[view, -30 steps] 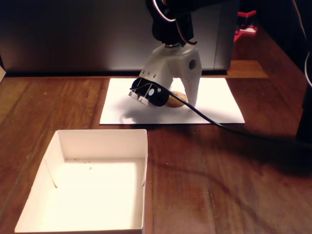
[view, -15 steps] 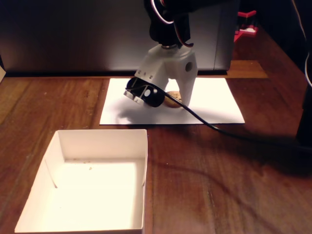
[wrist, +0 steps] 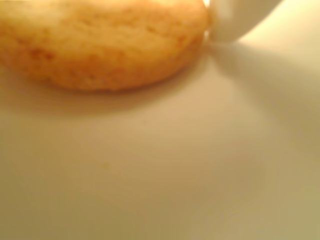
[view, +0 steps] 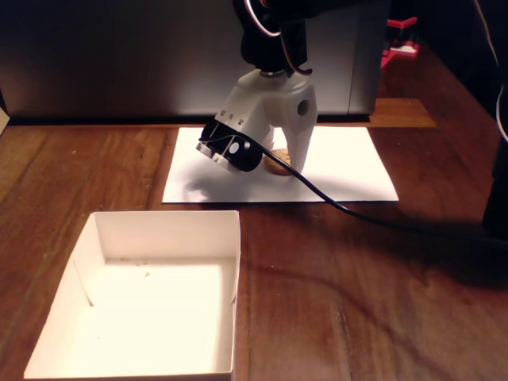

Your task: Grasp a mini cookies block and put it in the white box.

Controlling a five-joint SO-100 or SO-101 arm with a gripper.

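The mini cookies block (view: 279, 164), a tan-brown round cookie, lies on a white paper sheet and is partly hidden by my gripper (view: 274, 170), which stands over it. In the wrist view the cookie (wrist: 100, 42) fills the top left, and one white finger (wrist: 235, 20) touches its right edge. The other finger is out of sight in the wrist view, but the jaws are partly open. The white box (view: 159, 226), a shallow white tray, sits on the wooden table in front of the sheet at the lower left, apart from the gripper.
The white paper sheet (view: 349, 171) lies flat on the brown wooden table (view: 381, 302). A black cable (view: 373, 216) trails from the gripper to the right. A dark panel stands behind the sheet, with a red object (view: 401, 40) at the back right.
In the fixed view the gripper has shifted a little to the left over the sheet. The cookie has shifted left with it, and less of it shows now.
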